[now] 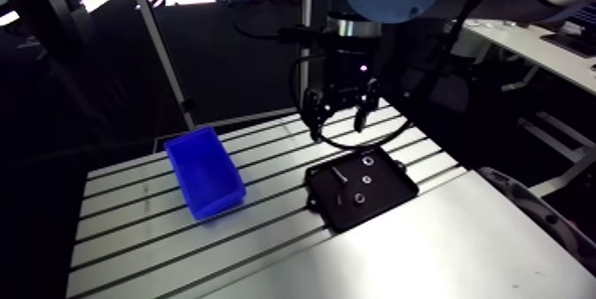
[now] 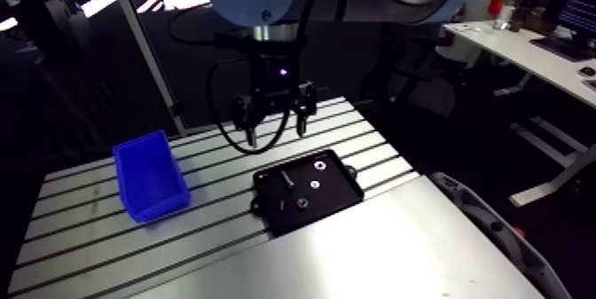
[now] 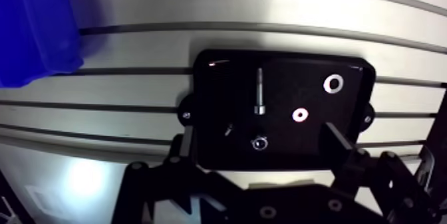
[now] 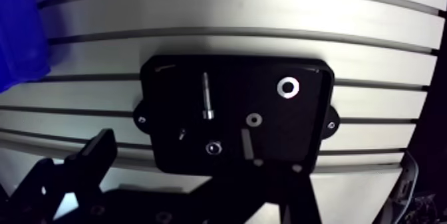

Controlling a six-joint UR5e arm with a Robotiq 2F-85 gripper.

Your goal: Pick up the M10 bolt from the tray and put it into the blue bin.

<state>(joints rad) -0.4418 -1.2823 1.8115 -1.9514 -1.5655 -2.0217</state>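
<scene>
Gripper (image 3: 258,133) with fingers spread wide and empty above the black tray (image 3: 219,97), bolt (image 3: 259,94) lying in the tray beside washers (image 3: 333,84), blue bin (image 1: 205,175) apart on the slotted table (image 1: 133,232)

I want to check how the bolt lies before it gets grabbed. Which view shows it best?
The wrist view: the bolt lies large and unobstructed on the black tray, head and shank distinct. The arm view shows it only as a tiny pale sliver.
</scene>
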